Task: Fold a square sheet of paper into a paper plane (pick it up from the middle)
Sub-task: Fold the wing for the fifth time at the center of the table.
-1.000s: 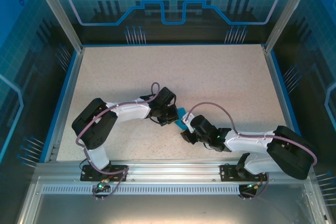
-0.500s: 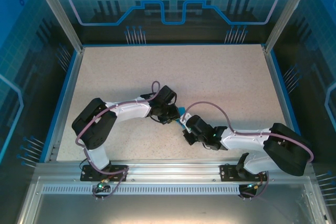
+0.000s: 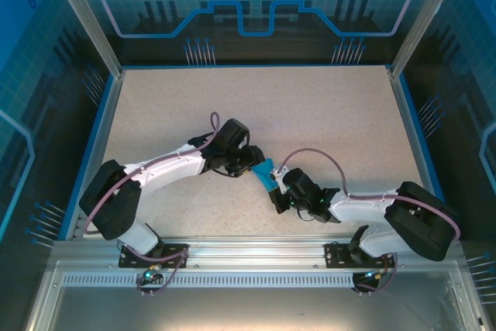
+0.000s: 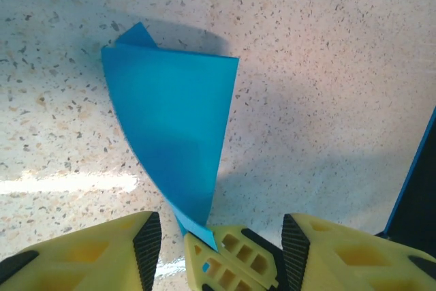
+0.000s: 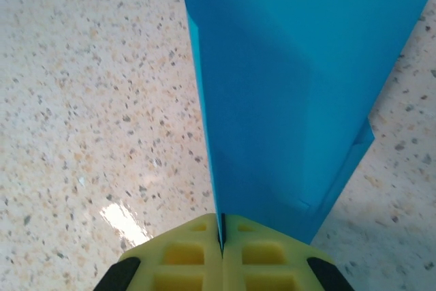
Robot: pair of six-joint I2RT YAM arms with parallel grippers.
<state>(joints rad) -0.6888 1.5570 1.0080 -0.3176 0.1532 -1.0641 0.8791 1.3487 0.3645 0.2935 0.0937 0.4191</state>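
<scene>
**Right hand pinches the folded blue paper; left hand stands open around it**

The paper plane (image 3: 264, 174) sits near the middle of the speckled worktop (image 3: 310, 106), a little toward the near edge, between the two arms. It is a tapered piece of bright blue paper, wide at its far end and narrowing to a point at its near end.

The right hand (image 3: 273, 185) reaches in from the right and is closed on that narrow end. In the right wrist view, the right hand (image 5: 221, 247) has its two yellow fingers pressed together with the paper's edge clamped in the seam between them. The paper plane (image 5: 293, 86) rises out of the grip as a broad blue panel with a folded layer behind it.

The left hand (image 3: 249, 167) comes in from the left, just beside the paper. In the left wrist view, the left hand (image 4: 219, 243) has its fingers (image 4: 102, 253) spread apart, one on each side of the right hand's closed fingers (image 4: 235, 267). They do not touch the paper plane (image 4: 174, 120), which curves away above the worktop and casts a soft shadow on it.
</scene>
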